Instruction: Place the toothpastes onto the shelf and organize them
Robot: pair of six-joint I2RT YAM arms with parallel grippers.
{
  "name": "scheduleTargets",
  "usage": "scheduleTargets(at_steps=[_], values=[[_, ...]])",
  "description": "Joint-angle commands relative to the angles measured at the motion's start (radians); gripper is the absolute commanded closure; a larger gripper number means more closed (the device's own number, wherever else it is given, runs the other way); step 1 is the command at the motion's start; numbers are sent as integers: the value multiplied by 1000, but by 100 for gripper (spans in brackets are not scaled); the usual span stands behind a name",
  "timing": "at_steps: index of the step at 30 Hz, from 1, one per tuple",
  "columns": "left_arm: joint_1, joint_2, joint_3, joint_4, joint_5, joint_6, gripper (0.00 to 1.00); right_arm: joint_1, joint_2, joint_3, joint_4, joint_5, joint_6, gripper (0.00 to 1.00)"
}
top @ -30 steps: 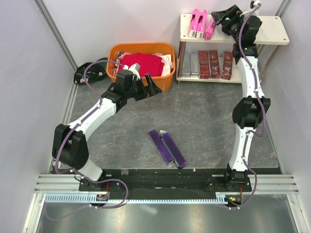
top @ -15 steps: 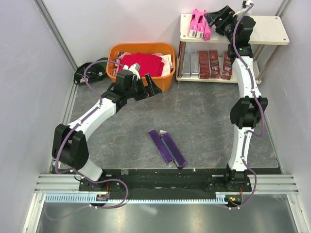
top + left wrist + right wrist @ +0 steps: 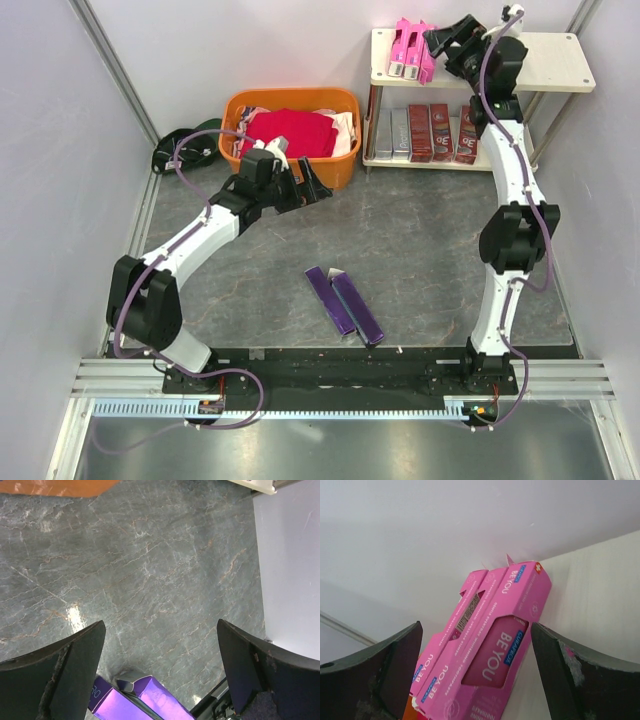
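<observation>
While the right fingers point(image 3: 375, 670) stand spread wide with nothing between them, they frame a cluster of hot pink toothpaste boxes point(image 3: 490, 645) without touching it. These boxes lie close together, slightly skewed, at the left end of the upper board of the shelf point(image 3: 550, 60), against the back wall. Each carries "BE YOU" in white letters beside a blue label. One side panel shows a barcode, and one end flap bears a small white cross on a red patch; the finer print beneath the brand is too small to read, and the near ends of the boxes are cut off at the bottom of the right wrist view. On the shelf's lower board stand silver-grey boxes point(image 3: 390, 130) at the left and dark red boxes point(image 3: 440, 132) beside them, their white print too small to make out from above. The left fingers point(image 3: 55, 680) are also wide apart and empty, held above the grey marbled counter point(image 3: 420, 230) in front of an orange basket point(image 3: 340, 165), which sits left of the shelf and holds a red cloth point(image 3: 290, 130). Two dark purple toothpaste boxes point(image 3: 343, 305) lie side by side on the counter, well in front of the shelf; the left wrist view catches only their ends, with lettering cropped and unreadable.
</observation>
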Motion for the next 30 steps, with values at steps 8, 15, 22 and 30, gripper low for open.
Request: scheduleTargets(at_steps=[8, 15, 22, 30], values=[[2, -99, -90, 0, -1, 45, 0, 2, -443, -389, -39, 203, -117, 2], [-6, -157, -180, 2, 31, 65, 0, 2, -690, -643, -125, 147, -135, 2], [-16, -194, -227, 0, 68, 63, 0, 164, -937, -908, -298, 238, -281, 2], [-87, -142, -179, -87, 74, 80, 0, 270, -1080, -1173, -400, 258, -286, 2]])
